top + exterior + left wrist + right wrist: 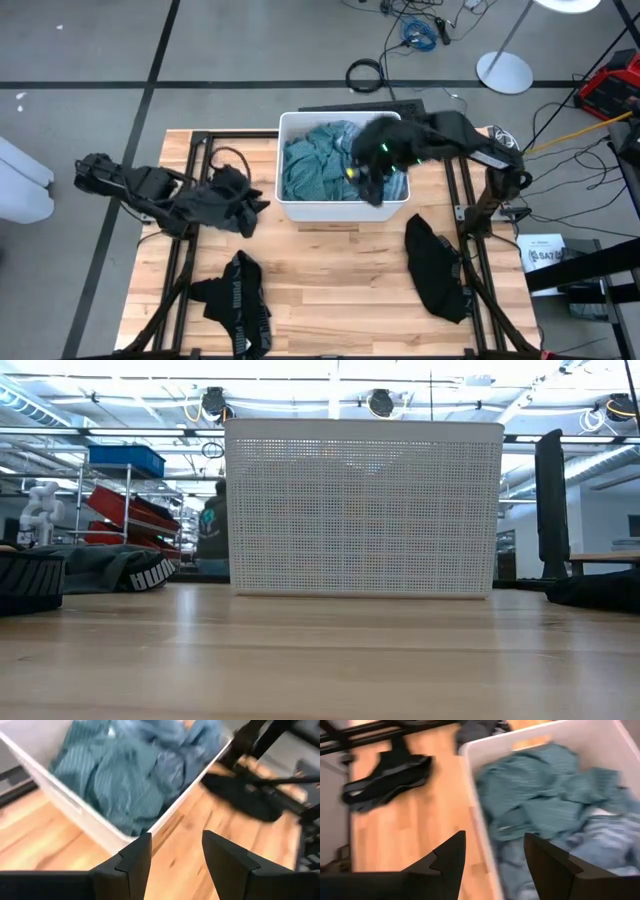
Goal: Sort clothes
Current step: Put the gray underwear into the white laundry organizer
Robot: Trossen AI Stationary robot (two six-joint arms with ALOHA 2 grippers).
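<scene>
Near table edge: black soft garment with white lettering (240,300) at left, plain black fabric garment (437,268) at right, both flat on wooden table (340,290). Mid-table: left gripper (172,857) released, empty, beside white rectangular plastic bin (343,209). Farther: teal-green striped garment (312,160) and light blue garment (600,845) inside bin; right gripper (492,855) spread, empty, above them.

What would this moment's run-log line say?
left end effector: open, beside white bin | right end effector: open, over bin | teal-green garment: in bin
</scene>
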